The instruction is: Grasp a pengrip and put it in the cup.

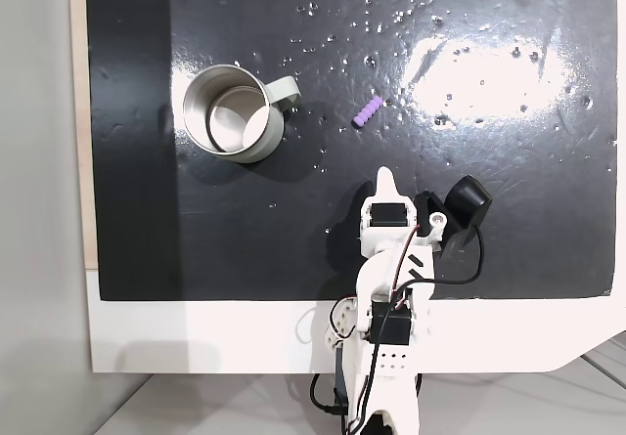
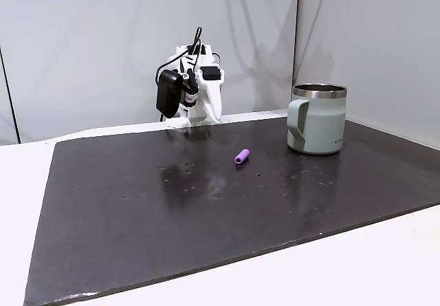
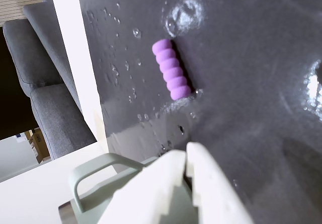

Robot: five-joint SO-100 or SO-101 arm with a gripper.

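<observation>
Pengrip (image 1: 367,112) flat on glossy black mat (image 1: 509,220), grey wall (image 2: 103,38) behind.

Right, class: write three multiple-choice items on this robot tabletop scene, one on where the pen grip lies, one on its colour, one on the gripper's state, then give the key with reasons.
1. Where does the pen grip lie?
A. Inside the mug
B. On the black mat, apart from the mug
C. Between the gripper's fingers

2. What colour is the pen grip?
A. Lilac purple
B. Orange
C. Green

3. What is the state of the gripper?
A. Shut on the pen grip
B. Wide open over the mug
C. Shut, holding nothing

Key: 1 B, in the top-down fixed view it rests on the mat, right of the mug. 2 A, the wrist view shows ribbed lilac. 3 C, the white fingers meet, with the pen grip lying beyond them.
</observation>
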